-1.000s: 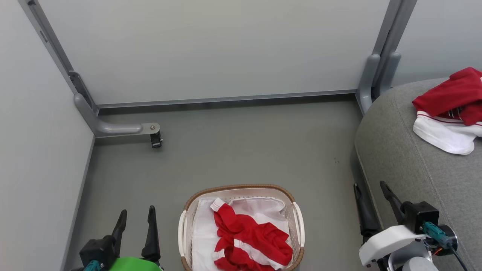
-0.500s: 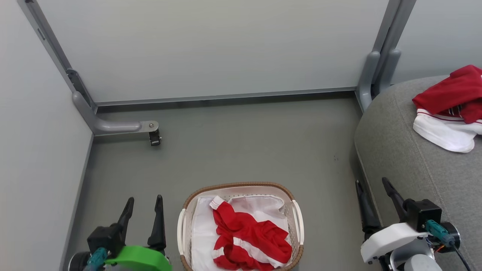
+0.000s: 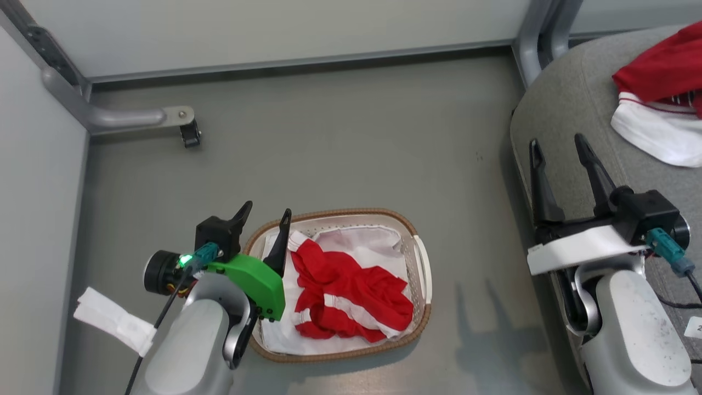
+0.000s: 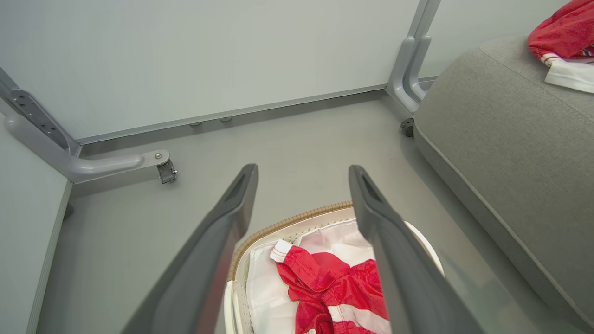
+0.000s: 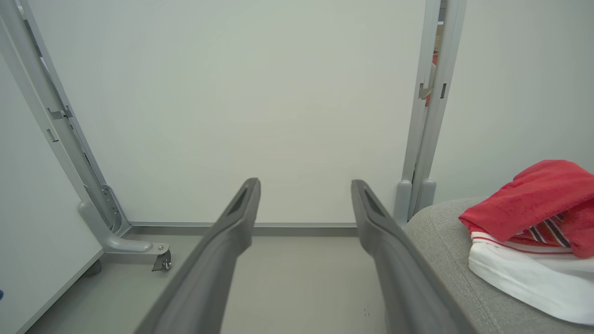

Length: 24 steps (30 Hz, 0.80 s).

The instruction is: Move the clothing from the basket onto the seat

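Clothing (image 3: 351, 291) in basket (image 3: 356, 210), left rim behind spread left hand (image 3: 267, 208); right hand (image 3: 555, 140) spread too; garment (image 3: 658, 71) on seat (image 3: 565, 99) cut off.

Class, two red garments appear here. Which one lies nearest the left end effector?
The red garment in the basket, right beside the left end effector; the other garment lies apart on the grey seat.

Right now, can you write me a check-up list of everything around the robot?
Surface: grey floor; the basket stands on it.
Job's things: red-and-white garment lies in the basket; second garment lies on the seat.
Clutter: nothing seen.
Grippers: left gripper open, empty, over the basket's left rim; right gripper open, empty, by the seat's edge.
Cables: left arm's black cable; right arm's black cable.
Surroundings: pale partition walls; grey frame foot with a caster.
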Available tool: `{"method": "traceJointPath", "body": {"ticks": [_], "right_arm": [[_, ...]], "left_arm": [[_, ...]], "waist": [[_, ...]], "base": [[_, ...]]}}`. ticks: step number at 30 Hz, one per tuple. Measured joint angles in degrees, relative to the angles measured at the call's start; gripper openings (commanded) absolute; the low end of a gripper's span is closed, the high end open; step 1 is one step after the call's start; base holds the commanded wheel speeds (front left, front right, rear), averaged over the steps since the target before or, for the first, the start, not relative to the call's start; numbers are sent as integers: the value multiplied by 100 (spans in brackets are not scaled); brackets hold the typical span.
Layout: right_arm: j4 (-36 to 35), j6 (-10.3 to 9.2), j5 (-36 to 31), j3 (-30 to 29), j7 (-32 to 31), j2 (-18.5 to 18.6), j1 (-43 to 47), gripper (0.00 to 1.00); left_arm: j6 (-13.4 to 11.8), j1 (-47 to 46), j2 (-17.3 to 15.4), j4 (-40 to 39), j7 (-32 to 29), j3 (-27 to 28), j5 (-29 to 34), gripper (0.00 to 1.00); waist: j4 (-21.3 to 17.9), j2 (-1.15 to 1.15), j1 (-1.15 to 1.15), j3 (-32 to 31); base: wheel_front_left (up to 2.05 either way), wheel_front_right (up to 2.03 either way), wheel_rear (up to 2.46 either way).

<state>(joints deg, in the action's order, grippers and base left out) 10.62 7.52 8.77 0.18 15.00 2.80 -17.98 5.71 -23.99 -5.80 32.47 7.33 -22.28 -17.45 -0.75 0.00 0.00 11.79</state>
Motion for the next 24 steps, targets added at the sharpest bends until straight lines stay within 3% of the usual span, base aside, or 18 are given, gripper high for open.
{"method": "traceJointPath", "body": {"ticks": [12,24], "right_arm": [[-532,0,353,108,0,5,-973,100],[-838,0,745,382,0,7,-1402,100]], "left_arm": [[136,-1341,-58,1827,-403,-456,102,100],[162,-1728,-147,2804,-678,-768,-16,100]], "waist": [[-533,0,1,1639],[-1197,0,1,2914]], "base": [[0,0,0],[0,0,0]]}}
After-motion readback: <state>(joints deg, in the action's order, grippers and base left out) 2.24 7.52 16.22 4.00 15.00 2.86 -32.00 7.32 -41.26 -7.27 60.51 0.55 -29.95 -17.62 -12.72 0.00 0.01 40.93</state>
